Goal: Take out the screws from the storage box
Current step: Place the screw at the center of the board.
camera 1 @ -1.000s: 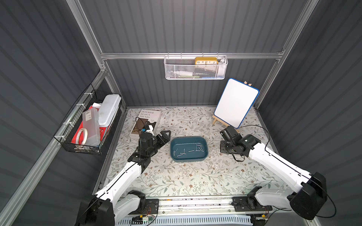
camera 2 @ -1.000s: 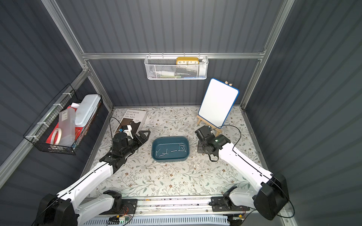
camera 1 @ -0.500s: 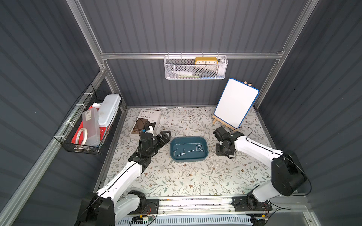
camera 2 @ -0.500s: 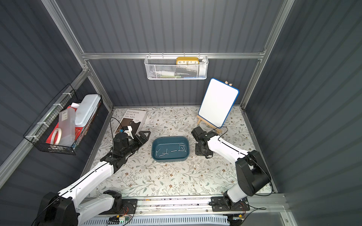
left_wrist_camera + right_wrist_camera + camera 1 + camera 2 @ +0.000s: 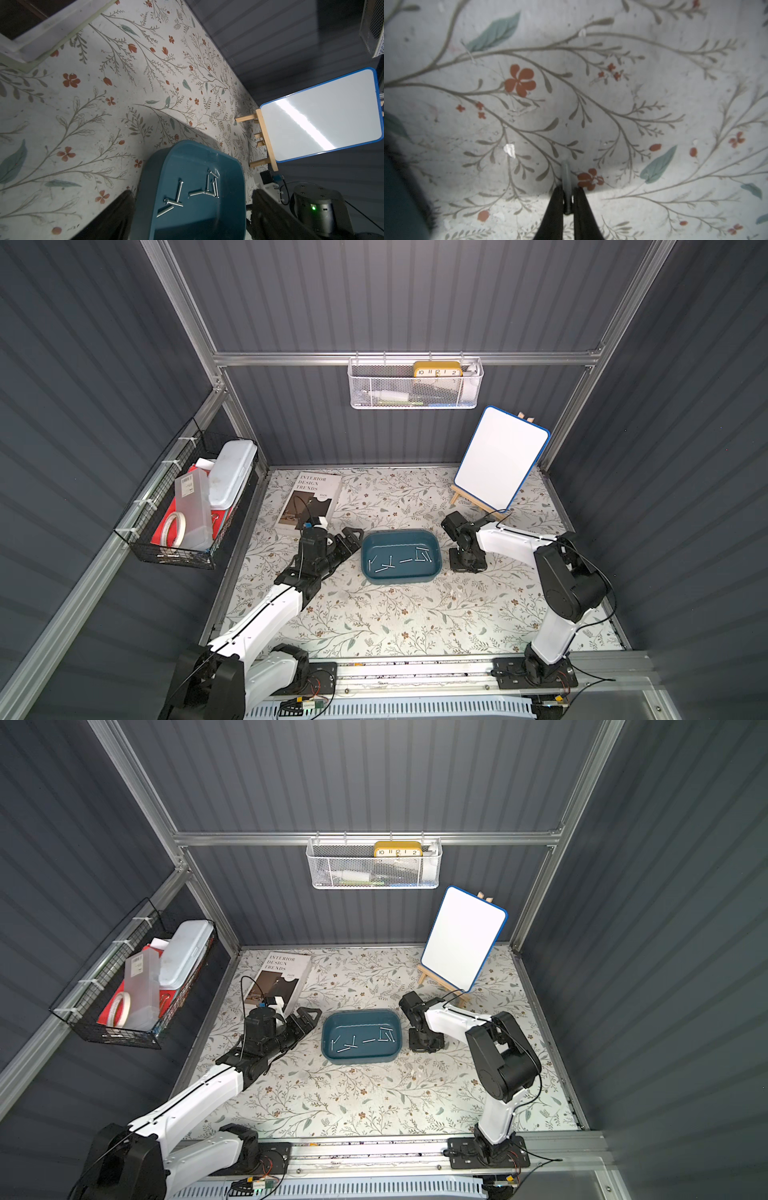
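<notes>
Though left gripper [image 5: 352, 540] agape by rounded teal tub [image 5: 399, 578], right gripper [image 5: 568, 190] tight on slim screw [image 5: 566, 172].

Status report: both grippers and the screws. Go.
Left gripper open, beside the storage box. Right gripper shut on one screw, over the mat, outside the box. Other screws in the box. Nothing in the way.

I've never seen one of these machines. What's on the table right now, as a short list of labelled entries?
storage box: teal tub, mid-table on the floral mat
screws: several lying loose inside the tub
left gripper: open, empty, at one end of the tub
right gripper: shut on a single screw, over the mat beside the tub
backdrop: whiteboard, book
</notes>
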### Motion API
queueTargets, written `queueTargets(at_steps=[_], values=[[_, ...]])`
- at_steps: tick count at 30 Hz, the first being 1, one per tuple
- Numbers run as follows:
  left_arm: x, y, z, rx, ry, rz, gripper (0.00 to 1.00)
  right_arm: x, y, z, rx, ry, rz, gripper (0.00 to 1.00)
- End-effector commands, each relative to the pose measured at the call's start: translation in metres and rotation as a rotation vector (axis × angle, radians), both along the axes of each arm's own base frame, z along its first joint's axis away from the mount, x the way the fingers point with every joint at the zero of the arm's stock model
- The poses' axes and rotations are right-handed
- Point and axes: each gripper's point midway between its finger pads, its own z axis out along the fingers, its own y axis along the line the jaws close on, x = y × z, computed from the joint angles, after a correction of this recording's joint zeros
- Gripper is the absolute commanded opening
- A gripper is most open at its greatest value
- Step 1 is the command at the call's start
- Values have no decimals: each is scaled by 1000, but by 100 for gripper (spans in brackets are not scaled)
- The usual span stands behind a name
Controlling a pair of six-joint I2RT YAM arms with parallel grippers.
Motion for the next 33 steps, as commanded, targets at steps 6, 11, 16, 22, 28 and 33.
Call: queueTargets(at_steps=[6, 11, 16, 22, 28, 33], values=[[-9, -7, -16, 17, 80, -47, 91, -6, -5, -6, -18, 34, -6, 21], [-6, -9, -23, 39, 99, -54, 87, -5, -4, 7, -4, 10, -7, 28], [-2, -19, -20, 37, 96, -75, 84, -1, -4, 35, 8, -38, -3, 29], [1, -32, -21, 37, 87, -97, 84, 3, 13, 96, 94, -166, 72, 29], [9, -38, -5, -23, 12, -99, 85, 0, 52, 153, 175, -255, 150, 30], [16, -43, -7, -26, 0, -108, 85, 3, 90, 154, 163, -221, 194, 30]])
